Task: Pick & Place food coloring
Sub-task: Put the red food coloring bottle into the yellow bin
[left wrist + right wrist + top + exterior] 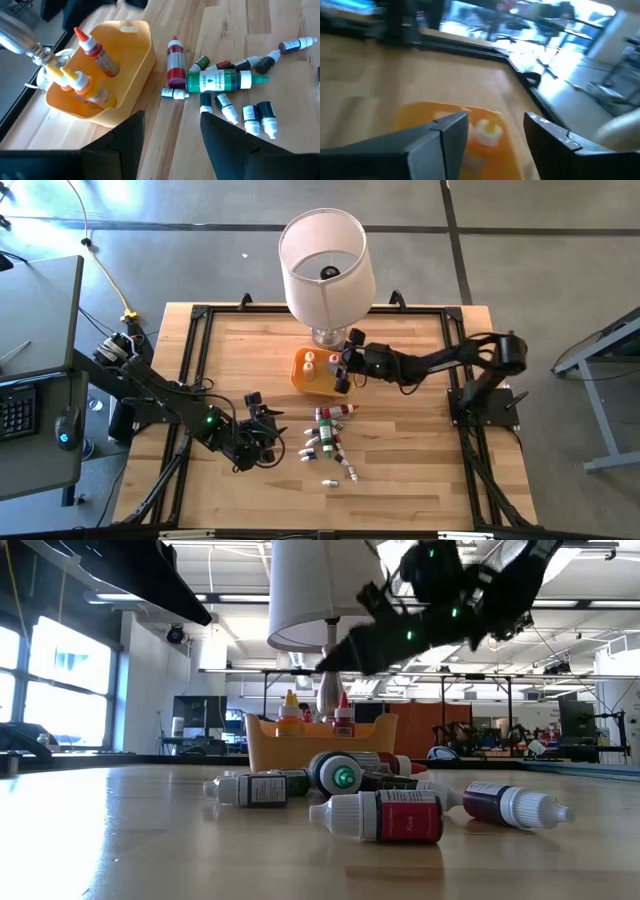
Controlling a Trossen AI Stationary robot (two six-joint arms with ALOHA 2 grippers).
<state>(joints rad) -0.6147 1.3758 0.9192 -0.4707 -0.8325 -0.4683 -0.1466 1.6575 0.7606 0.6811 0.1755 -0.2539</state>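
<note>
While three bottles already stand upright in the orange tray [300,379], most of the food coloring [327,442] lies loose on the counter [420,480], so I judge the job partly done, with a drop-off or the gap between picks in hand.

My right hand [345,366] hangs over the tray edge, well above the loose pile. In its wrist view the fingers [440,135] stand apart with nothing between them, and a yellow-orange bottle [487,132] sits in the tray just ahead. So: open, empty.

My left hand [262,426] hovers beside the pile, on the side away from the right arm. Its fingers [222,137] are partly open, holding nothing; the bottles lie just ahead of its tips and the tray further ahead.

Next move, as I read it: go for a bottle at the pile's edge, line the fingers across its body, close gently. The bottles touch and overlap in the middle, so an outer one looks safer.

Materials: small round plastic squeeze bottles with white pointed caps and printed labels; one larger bottle [217,80] has a green label and cap, and a red one [175,62] lies just beside it. Probably smooth and prone to roll. The tray is glossy plastic, square with rounded corners. The counter is pale wood planks in a dark frame. A white lampshade [325,260] on a shiny metal base stands just beyond the tray.
</note>
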